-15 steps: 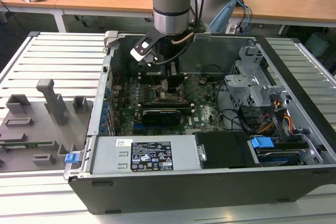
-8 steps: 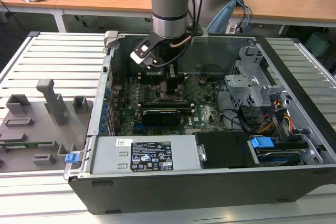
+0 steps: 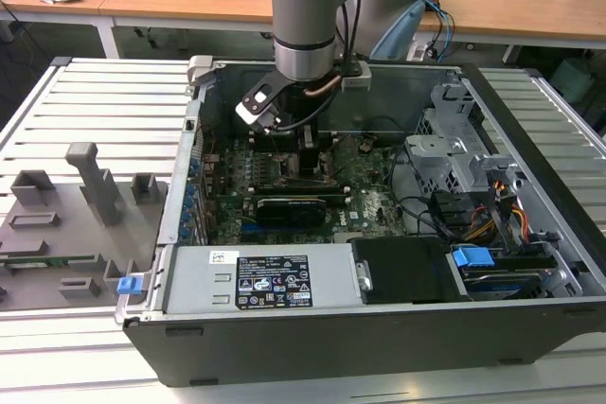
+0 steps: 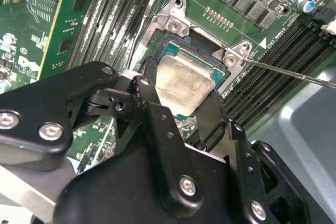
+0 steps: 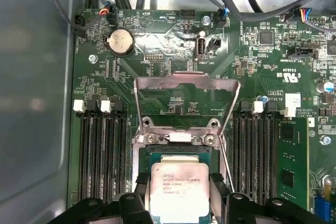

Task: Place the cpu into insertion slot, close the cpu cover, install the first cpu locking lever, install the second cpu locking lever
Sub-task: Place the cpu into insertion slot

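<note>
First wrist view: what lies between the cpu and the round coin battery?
The cpu cover, swung open, lies between the cpu and the coin battery, as the first wrist view shows.

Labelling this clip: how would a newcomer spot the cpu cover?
Inside the open computer case, on the green circuit board, look beside the insertion slot. The cpu cover stands flipped open: a thin metal frame with a square window, unlike the long black slots flanking it.

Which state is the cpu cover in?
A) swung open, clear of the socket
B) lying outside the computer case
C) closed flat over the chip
A: in the first wrist view the cpu cover stands tipped open beyond the insertion slot, leaving the cpu bare.
</note>
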Controlling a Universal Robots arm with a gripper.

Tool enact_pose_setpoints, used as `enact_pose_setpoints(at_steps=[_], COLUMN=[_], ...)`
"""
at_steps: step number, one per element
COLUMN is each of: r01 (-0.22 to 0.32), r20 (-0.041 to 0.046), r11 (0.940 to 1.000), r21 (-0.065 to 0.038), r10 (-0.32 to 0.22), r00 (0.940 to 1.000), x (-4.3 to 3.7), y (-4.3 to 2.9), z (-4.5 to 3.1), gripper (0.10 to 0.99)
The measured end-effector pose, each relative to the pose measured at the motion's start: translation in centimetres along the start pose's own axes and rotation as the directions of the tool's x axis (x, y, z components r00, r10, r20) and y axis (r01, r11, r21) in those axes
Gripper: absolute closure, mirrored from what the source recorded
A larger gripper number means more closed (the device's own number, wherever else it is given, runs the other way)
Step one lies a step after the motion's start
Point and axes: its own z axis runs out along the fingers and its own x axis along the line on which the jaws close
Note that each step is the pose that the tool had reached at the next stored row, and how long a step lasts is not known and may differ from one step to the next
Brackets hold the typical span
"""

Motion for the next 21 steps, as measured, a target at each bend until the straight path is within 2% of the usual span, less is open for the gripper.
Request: enact_pose_setpoints(at_steps=[7,12,15,17,18,21], r01=[-0.007,-0.008,-0.008,-0.008,-0.008,-0.008], r20=[0.0033,0.0115,0.0117,0.0117,0.0117,0.0117], r11=[1.0000,1.0000,1.0000,1.0000,1.0000,1.0000], r21=[0.000,0.000,0.000,0.000,0.000,0.000], r10=[0.007,0.008,0.008,0.008,0.008,0.008], r00=[1.0000,0.9999,0.9999,0.9999,0.9999,0.9999], x=[0.00,0.00,0.00,0.02,0.02,0.01], y=[-0.03,-0.04,-0.04,-0.02,0.00,0.02], z=[0.43,0.57,0.58,0.60,0.60,0.52], gripper=[0.549,0.549,0.549,0.537,0.471,0.471])
